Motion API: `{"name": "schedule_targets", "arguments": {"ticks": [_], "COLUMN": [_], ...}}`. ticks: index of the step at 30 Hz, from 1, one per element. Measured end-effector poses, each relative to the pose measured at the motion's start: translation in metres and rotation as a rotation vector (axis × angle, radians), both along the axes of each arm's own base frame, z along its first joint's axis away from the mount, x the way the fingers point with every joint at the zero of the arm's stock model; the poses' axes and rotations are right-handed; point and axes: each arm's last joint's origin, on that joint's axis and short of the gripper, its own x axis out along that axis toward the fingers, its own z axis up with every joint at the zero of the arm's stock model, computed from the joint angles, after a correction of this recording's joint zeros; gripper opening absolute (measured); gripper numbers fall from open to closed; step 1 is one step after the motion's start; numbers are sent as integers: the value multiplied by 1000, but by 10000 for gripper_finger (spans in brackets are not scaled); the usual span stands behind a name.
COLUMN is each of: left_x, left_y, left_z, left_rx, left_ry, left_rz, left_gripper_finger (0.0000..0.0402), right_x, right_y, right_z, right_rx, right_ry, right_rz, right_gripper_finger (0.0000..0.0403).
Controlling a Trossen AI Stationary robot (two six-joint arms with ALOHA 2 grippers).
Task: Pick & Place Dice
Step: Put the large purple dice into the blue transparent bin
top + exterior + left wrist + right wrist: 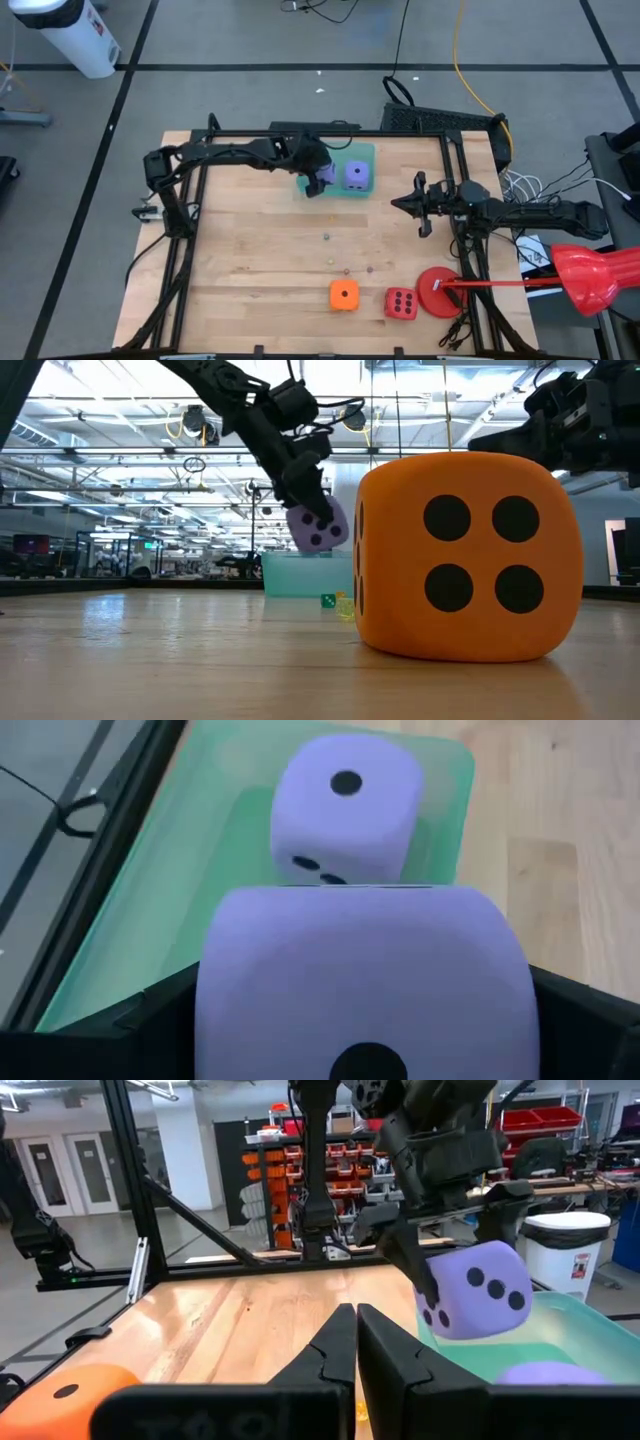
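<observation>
left end effector (318,178) spread wide, gripping soft lavender-purple die (324,174) over translucent green tray (340,187), right end effector (398,203) closed, empty

Orange die (462,556) looming at 3 o'clock, four pips facing out, resting on the table (150,660). Left gripper (312,510) at 12 o'clock, holding a purple die (318,527) above a green tray (300,574). Tiny green and yellow dice (335,602) beside the tray.
</observation>
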Motion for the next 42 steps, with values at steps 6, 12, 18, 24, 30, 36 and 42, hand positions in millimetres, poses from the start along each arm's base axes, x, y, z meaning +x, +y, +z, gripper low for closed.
{"name": "schedule_targets", "arguments": {"ticks": [6,12,18,24,30,36,42], "left_x": [-2,1,1,2,2,3,3], "left_y": [-1,-2,-2,-1,-2,-5,-7], "left_z": [-6,-4,-4,-3,-3,-3,-3], "left_rx": [69,110,147,172,175,187,184], "left_ry": [78,67,72,70,70,75,76], "left_rz": [-18,-42,-71,-93,-99,-124,-140], "left_gripper_finger": [400,400,400,399,398,398,398], "right_x": [4,18,42,83,129,153,167], "right_y": [-4,-9,-22,-38,-61,-89,-110], "right_z": [-8,-3,5,26,36,39,37], "right_rx": [17,-33,-119,-312,-407,-380,-365], "right_ry": [76,139,238,293,348,342,333], "right_rz": [-113,-154,-196,-211,-250,-178,-116], "right_gripper_finger": [4,4,4,1,0,0,0]}}
